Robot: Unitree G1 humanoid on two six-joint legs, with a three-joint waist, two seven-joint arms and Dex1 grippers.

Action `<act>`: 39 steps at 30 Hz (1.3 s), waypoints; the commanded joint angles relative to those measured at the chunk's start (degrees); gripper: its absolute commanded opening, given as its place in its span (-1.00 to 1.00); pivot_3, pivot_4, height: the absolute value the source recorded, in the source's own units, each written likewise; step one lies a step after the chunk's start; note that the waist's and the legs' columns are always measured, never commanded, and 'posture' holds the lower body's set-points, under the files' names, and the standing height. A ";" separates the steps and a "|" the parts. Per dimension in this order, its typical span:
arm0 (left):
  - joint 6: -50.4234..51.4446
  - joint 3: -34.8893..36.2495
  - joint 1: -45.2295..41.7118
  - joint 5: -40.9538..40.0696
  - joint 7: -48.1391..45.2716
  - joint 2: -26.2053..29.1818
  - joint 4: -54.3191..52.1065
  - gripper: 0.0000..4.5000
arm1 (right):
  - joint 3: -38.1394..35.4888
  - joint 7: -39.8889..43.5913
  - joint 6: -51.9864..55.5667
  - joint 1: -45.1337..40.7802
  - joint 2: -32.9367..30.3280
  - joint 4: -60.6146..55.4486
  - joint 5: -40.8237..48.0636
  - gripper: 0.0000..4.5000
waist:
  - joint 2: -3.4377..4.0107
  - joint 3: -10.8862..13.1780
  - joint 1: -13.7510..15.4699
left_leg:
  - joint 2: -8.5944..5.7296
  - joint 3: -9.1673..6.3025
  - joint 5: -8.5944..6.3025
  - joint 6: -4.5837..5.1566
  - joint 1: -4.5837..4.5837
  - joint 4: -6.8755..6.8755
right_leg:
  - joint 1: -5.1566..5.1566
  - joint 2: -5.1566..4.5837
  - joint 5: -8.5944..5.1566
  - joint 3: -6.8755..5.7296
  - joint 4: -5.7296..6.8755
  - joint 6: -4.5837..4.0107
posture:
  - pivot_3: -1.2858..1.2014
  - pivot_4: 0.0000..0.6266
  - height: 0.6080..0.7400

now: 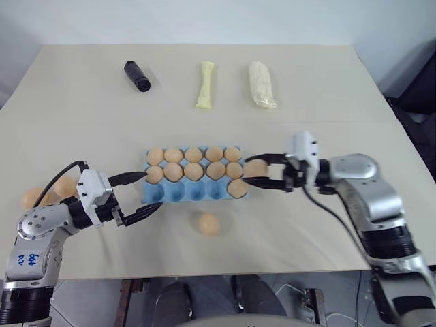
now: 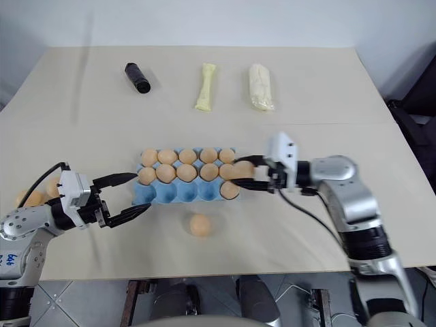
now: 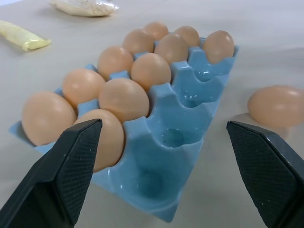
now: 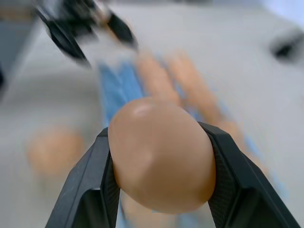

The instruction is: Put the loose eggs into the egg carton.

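You have the light blue moulded egg carton mostly filled, its near row largely empty; your right end effector grips one tan egg at its right end, your left end effector gapes empty, and loose tan eggs wait on the table.

Behind the held egg, the egg carton is blurred.

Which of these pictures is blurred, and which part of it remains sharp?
Right wrist view: the egg between the right gripper fingers is fairly sharp, the egg carton behind smeared; left wrist view is sharp throughout.
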 commanded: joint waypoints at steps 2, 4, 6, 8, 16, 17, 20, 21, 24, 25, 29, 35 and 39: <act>-0.72 0.62 -0.30 -0.21 -0.27 0.02 -0.40 1.00 | 3.84 -1.95 -6.58 0.02 1.94 3.55 -6.15 -0.12 | -0.10 0.04 0.81 | -0.06 -0.06 -0.03 0.04 -0.07 0.01 | -0.02 -0.09 0.00 -0.10 -0.07 0.00 | 0.03 -0.52 1.00; -0.67 0.80 -0.27 -0.35 -0.13 0.03 -0.65 1.00 | 4.28 -1.85 -8.30 0.44 2.35 5.29 -6.93 -0.12 | -0.19 0.09 1.26 | -0.07 -0.05 -0.05 0.07 -0.11 0.02 | -0.06 -0.13 0.00 -0.14 -0.11 0.00 | 0.03 -0.52 1.00; -0.53 1.08 -0.02 -0.57 0.18 -0.09 -0.98 1.00 | 4.31 -2.26 -8.75 0.69 3.07 6.10 -7.01 0.18 | -0.21 0.11 1.25 | -0.07 -0.03 -0.05 0.08 -0.15 0.02 | -0.12 -0.15 0.00 -0.15 -0.10 0.00 | 0.03 -0.52 1.00; -0.51 1.11 0.35 -0.61 0.29 -0.17 -1.23 1.00 | 4.68 -2.61 -9.58 0.97 4.04 6.38 -7.30 0.46 | -0.21 0.11 1.15 | -0.04 0.03 -0.04 0.07 -0.19 0.01 | -0.22 -0.12 0.00 -0.12 -0.06 0.00 | 0.03 -0.52 1.00; -0.12 0.86 -0.32 -0.90 0.25 -0.27 -1.48 1.00 | -0.54 -3.06 -6.81 3.72 1.28 -0.47 -3.52 0.99 | -0.22 0.11 1.16 | 0.00 0.15 0.00 -0.01 -0.25 0.03 | -0.45 -0.04 0.00 0.01 0.16 0.00 | 0.03 -0.52 1.00; 0.03 0.87 -0.54 -1.02 0.19 -0.24 -1.46 1.00 | -1.86 -3.09 -6.09 4.86 -0.16 -1.61 -2.86 0.99 | -0.22 0.11 1.28 | -0.01 0.14 0.00 0.00 -0.27 0.04 | -0.45 -0.06 0.00 0.01 0.14 0.00 | 0.03 -0.52 1.00; 0.65 0.50 -1.40 -1.31 -0.05 -0.22 -1.39 1.00 | -7.32 -3.18 -4.92 10.57 -5.27 -4.71 -0.94 0.99 | -0.24 0.12 1.79 | -0.04 0.01 -0.01 0.01 -0.40 0.05 | -0.46 -0.12 0.00 -0.11 0.05 0.00 | 0.03 -0.52 1.00; 0.97 0.28 -1.70 -1.38 -0.16 -0.22 -1.40 1.00 | -8.89 -3.49 -4.64 12.33 -6.49 -5.43 -0.43 0.99 | -0.24 0.11 1.78 | -0.04 -0.03 -0.01 0.02 -0.48 0.04 | -0.46 -0.12 0.00 -0.15 -0.01 0.00 | 0.03 -0.52 1.00; 2.07 -1.16 -3.02 -1.26 -0.89 -0.12 -1.33 1.00 | -14.69 -3.52 -5.13 19.76 -10.33 -7.66 0.57 0.99 | -0.24 0.11 1.56 | -0.04 -0.03 -0.01 0.01 -0.74 0.08 | -0.69 -0.06 0.00 -0.13 0.01 0.00 | 0.03 -0.52 1.00; 2.24 -1.49 -3.36 -1.24 -1.19 -0.15 -1.32 1.00 | -16.05 -3.55 -5.33 21.64 -11.15 -8.24 0.81 0.99 | -0.24 0.11 1.54 | -0.03 -0.04 -0.01 0.01 -0.75 0.09 | -0.71 -0.04 0.00 -0.13 0.01 0.00 | 0.03 -0.52 1.00; 3.41 -4.16 -4.17 -1.66 -4.71 0.42 -2.26 1.00 | -21.66 -2.83 -9.90 30.45 -13.21 -8.63 0.09 0.99 | -0.24 0.11 1.28 | -0.04 0.05 -0.01 0.01 -0.74 0.10 | -0.71 0.01 0.00 -0.02 0.01 0.00 | 0.03 -0.52 1.00; 3.32 -4.28 -6.31 -1.28 -6.61 0.57 -0.41 1.00 | -18.48 -1.67 -10.65 34.31 -13.60 -12.79 0.58 0.99 | -0.25 0.13 1.42 | -0.06 0.12 0.05 0.02 -0.62 0.13 | -0.65 0.07 0.03 0.09 0.05 0.05 | 0.03 -0.52 1.00; 4.59 -3.25 -6.22 -2.04 -7.29 1.19 -0.57 1.00 | -10.00 -2.07 -4.91 30.70 -13.04 -18.37 0.80 0.99 | -0.25 0.13 1.05 | -0.06 0.13 0.07 0.05 -0.61 0.17 | -0.64 0.05 0.08 0.11 0.08 0.09 | 0.03 -0.52 1.00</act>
